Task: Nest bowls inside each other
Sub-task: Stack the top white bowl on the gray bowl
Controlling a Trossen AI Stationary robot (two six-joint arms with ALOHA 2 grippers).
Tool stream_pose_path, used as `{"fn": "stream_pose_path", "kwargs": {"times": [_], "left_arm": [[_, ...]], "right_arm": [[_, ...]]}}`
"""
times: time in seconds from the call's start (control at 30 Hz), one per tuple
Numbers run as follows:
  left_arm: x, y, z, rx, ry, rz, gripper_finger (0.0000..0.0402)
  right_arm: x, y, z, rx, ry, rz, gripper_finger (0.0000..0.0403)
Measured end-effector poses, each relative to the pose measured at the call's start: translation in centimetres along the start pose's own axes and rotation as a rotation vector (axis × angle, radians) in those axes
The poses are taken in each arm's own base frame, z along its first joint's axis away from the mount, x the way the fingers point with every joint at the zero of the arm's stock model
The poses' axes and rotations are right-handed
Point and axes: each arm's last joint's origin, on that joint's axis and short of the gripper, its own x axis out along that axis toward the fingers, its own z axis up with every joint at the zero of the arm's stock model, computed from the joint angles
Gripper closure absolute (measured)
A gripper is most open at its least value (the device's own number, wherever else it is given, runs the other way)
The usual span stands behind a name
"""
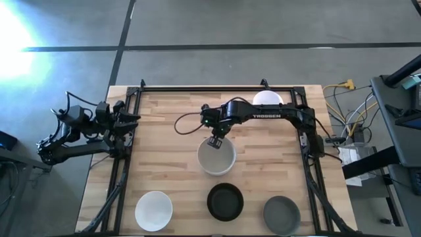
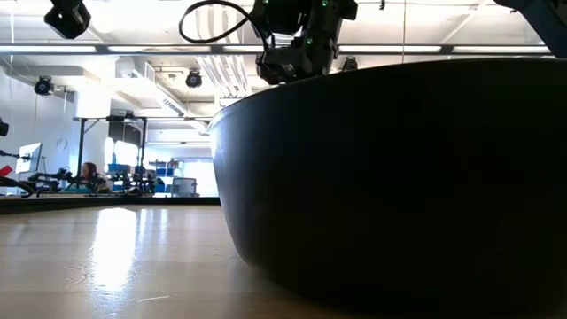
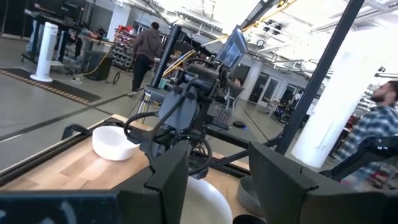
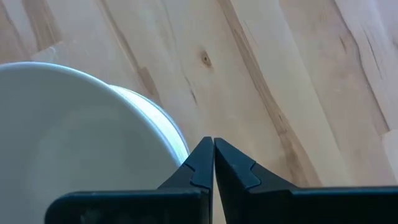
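Black bowl sits right at the lens, filling most of the right side, resting on the wood table. Dark arm hangs above its rim. A person sits far back left.

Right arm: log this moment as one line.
right gripper: jaws shut, over rim of centre white bowl stack | left gripper: parked at table's left edge, jaws open | black bowl, grey bowl: unnested

"TROSSEN" is printed along the right arm.
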Motion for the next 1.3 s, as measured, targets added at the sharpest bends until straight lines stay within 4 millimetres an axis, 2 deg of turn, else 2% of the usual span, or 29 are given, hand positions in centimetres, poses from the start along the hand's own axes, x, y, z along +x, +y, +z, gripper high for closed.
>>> {"fn": "stream_pose_path", "kwargs": {"times": [0.23, 0.4, 0.77, 1.0, 1.17, 1.3], "left_arm": [[0.0, 0.0, 0.0, 0.000, -0.002, 0.005, 0.0249], [0.0, 0.1, 0.0, 0.001, -0.008, 0.020, 0.0249], [0.0, 0.1, 0.0, -0.008, -0.009, 0.019, 0.0249], [0.0, 0.0, 0.0, -0.008, -0.011, 0.018, 0.0249], [0.0, 0.1, 0.1, -0.008, -0.017, 0.033, 0.0249], [0.0, 0.1, 0.1, -0.008, -0.022, 0.043, 0.0249]], "right_arm": [[0.6, -0.1, -0.4, -0.010, 0.014, -0.021, 0.0394], [1.3, -0.5, -0.7, 0.010, 0.004, -0.139, 0.0394], [2.7, -3.7, -1.1, 0.126, 0.064, -0.189, 0.0394], [3.9, -4.4, -2.1, 0.126, 0.125, -0.210, 0.0394], [3.7, -4.4, -2.1, 0.133, 0.122, -0.207, 0.0394], [2.0, -4.4, -1.8, 0.153, 0.071, -0.195, 0.0394]]}}
